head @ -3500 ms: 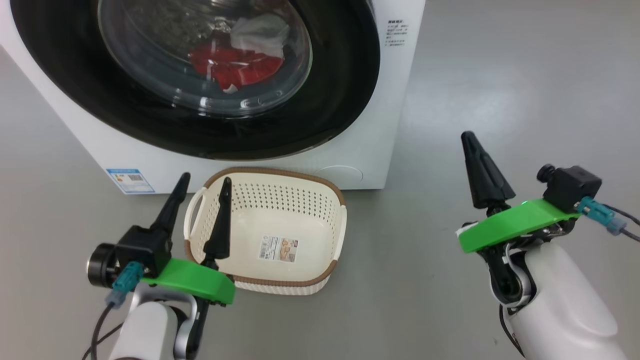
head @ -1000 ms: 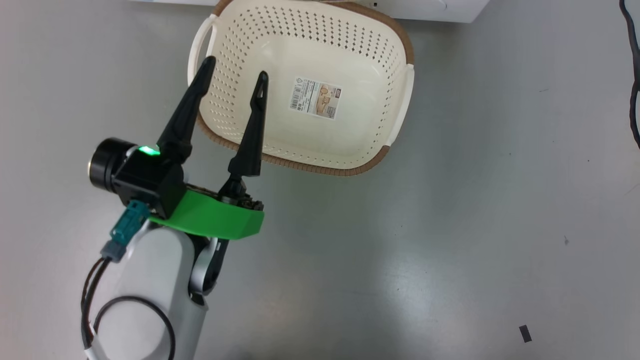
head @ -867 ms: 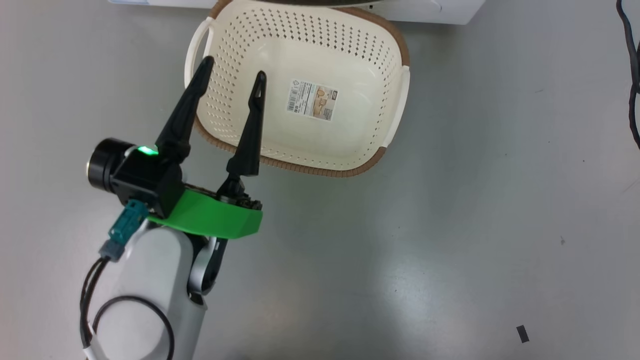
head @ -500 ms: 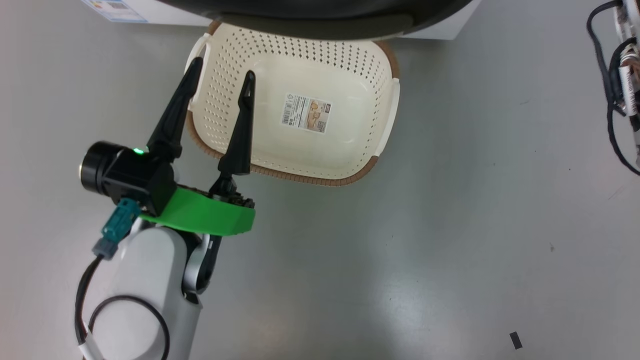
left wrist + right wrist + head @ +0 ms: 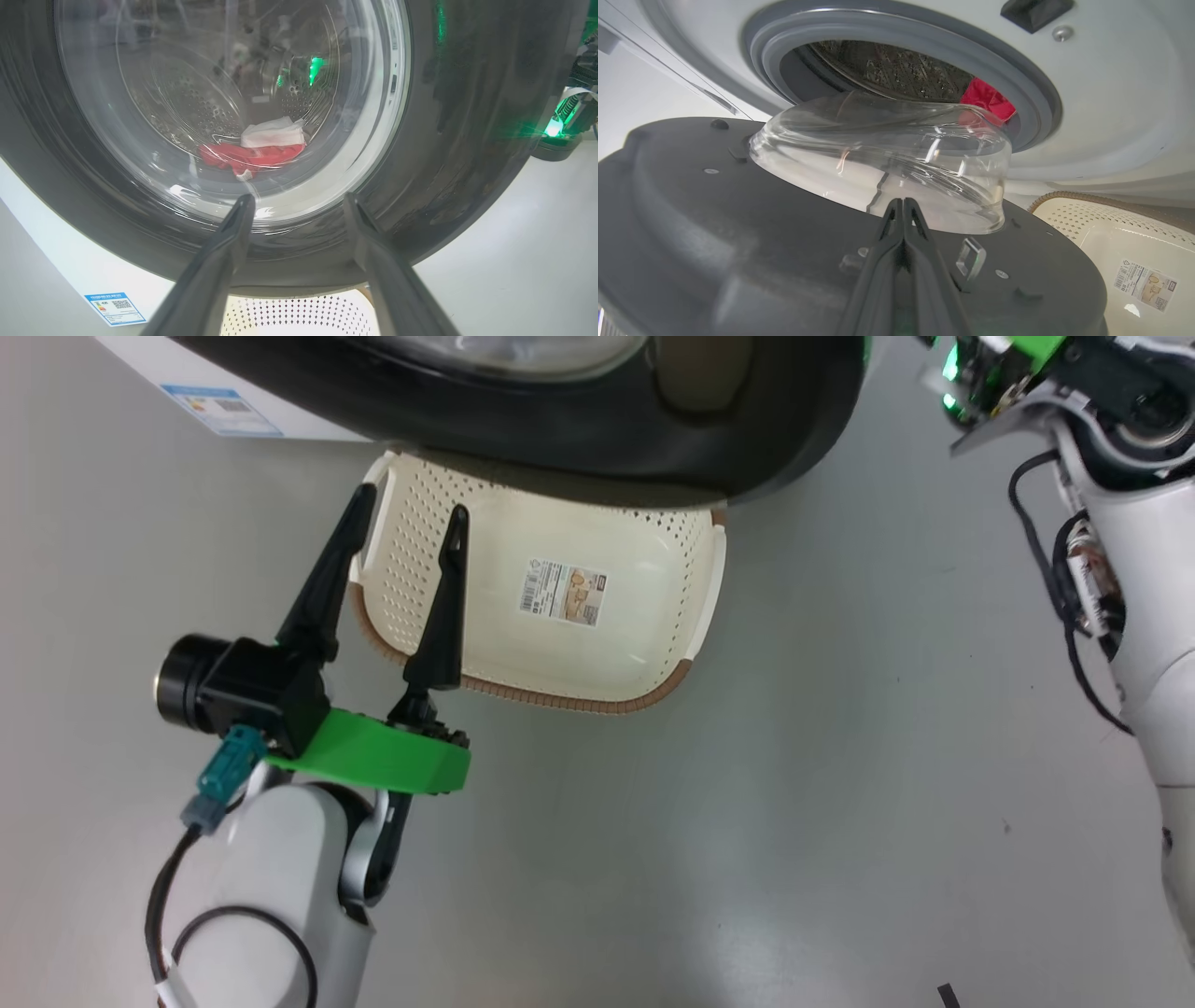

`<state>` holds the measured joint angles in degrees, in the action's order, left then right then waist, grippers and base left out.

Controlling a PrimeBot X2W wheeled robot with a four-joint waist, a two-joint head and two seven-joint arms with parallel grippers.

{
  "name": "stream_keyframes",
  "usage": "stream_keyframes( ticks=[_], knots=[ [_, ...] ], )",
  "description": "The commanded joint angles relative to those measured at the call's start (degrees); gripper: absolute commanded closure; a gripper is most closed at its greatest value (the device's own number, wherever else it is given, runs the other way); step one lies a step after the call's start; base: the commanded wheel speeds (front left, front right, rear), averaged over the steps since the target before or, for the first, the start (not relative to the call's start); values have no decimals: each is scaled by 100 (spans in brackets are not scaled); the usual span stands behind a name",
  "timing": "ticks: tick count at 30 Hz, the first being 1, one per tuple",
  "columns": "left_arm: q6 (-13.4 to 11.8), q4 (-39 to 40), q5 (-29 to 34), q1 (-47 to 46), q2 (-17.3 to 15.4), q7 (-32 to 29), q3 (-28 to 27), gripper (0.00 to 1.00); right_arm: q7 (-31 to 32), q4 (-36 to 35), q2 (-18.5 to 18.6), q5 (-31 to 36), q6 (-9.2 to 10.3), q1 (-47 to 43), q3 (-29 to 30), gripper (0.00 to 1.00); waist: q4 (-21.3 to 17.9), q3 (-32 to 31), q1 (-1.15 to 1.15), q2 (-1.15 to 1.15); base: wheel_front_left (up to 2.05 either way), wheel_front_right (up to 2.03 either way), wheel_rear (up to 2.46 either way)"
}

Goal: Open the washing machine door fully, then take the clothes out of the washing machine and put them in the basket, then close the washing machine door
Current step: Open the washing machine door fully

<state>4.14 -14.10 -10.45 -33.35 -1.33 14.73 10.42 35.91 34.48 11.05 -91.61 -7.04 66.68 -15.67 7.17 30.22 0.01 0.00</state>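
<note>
While the door (image 5: 738, 233) stands ajar, the right hand (image 5: 902, 203), pinched shut, faces its inner side; the left hand (image 5: 411, 504), spread wide, its front.

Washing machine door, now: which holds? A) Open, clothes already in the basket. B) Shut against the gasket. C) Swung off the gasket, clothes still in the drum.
C: the right wrist view shows the washing machine door clear of the gasket, with the red clothes inside the drum.

Head looks down; both wrists (close) face door (image 5: 467, 140).
</note>
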Motion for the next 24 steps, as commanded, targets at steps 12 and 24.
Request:
stream_keyframes(
  ticks=[12, 24],
  knots=[
    [45, -50, 68, 303, -154, 27, -302, 0, 126, -36, -345, 78, -45, -543, -214, 100, -81, -532, -1, 0, 0, 0, 0],
    [60, 18, 88, 310, -154, 27, -365, 0, -1001, 440, -236, 1021, -45, -468, -451, 0, -204, -474, -1, 0, 0, 0, 0]
  ],
)
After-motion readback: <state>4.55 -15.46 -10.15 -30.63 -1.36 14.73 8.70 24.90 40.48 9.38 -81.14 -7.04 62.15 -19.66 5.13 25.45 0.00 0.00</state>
